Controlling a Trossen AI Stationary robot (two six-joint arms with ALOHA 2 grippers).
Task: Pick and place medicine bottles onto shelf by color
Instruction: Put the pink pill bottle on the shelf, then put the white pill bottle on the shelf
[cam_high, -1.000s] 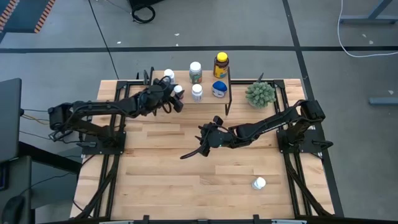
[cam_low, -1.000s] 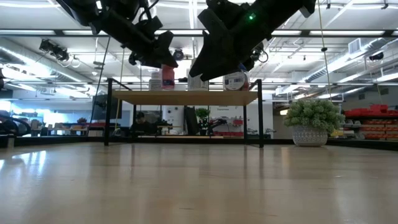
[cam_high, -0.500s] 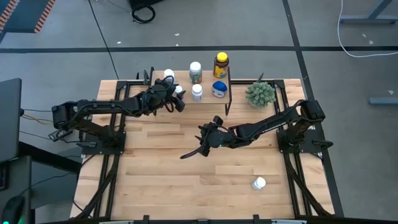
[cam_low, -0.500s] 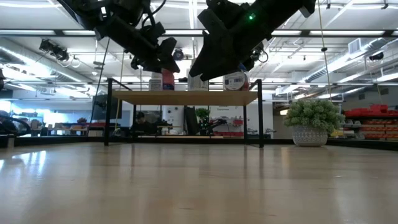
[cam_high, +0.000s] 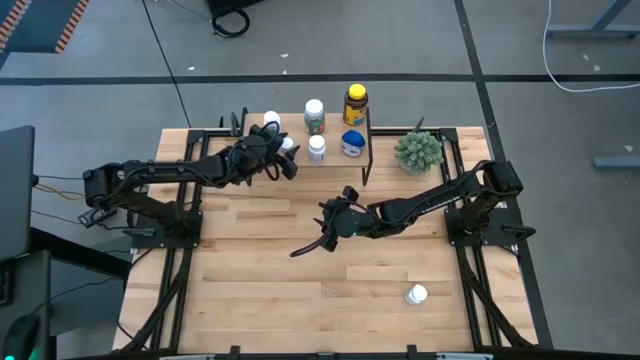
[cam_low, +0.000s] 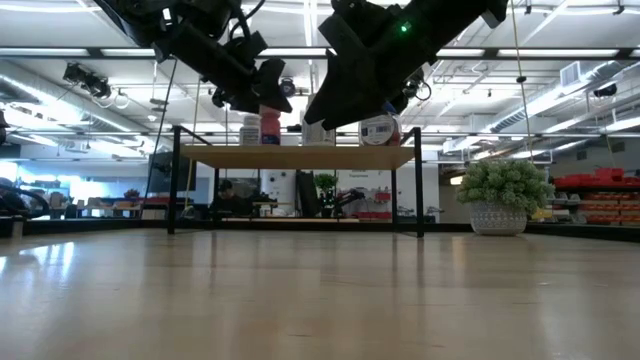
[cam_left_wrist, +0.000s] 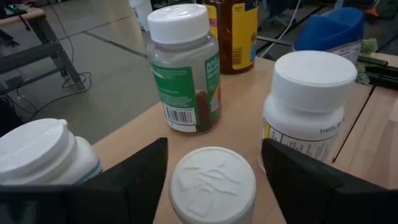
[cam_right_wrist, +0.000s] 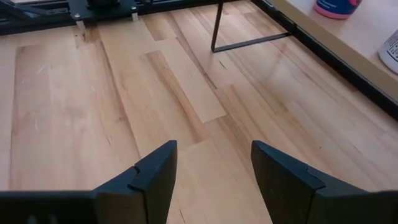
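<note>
The left arm reaches in from the left edge of the surface (cam_high: 250, 290), stretched long and nearly level toward the shelf (cam_high: 335, 160), its left claw (cam_left_wrist: 212, 180) standing just above a pink-labelled bottle (cam_low: 270, 127) at the shelf's left end. The dark, matte fingers (cam_left_wrist: 134, 180) are spread to either side of that bottle's ribbed white cap (cam_left_wrist: 213, 185) with a gap showing on both sides, so the claw is open and grips nothing. The right arm comes from the right side, bent at the elbow and lying low over the middle of the surface; its right claw (cam_right_wrist: 214, 171) hangs above bare boards, fingers parted and empty. The shelf is a pale wooden board on thin black metal legs, at the far edge of the surface. On it stand a clear bottle with a green label (cam_left_wrist: 185, 68) and smooth white cap, a white plastic bottle (cam_left_wrist: 308, 112) with a flat white lid, a squat blue-lidded bottle (cam_high: 352, 143), a tall amber bottle (cam_high: 355, 103) with a yellow cap, and another white-capped bottle (cam_left_wrist: 43, 158) just beside the left claw. One more white-capped bottle (cam_high: 416, 295) stands upright well apart, near the front right of the surface. A green spiky potted plant (cam_high: 418, 151) sits to the shelf's right. The surface is butcher-block, light strips of varied tone.
</note>
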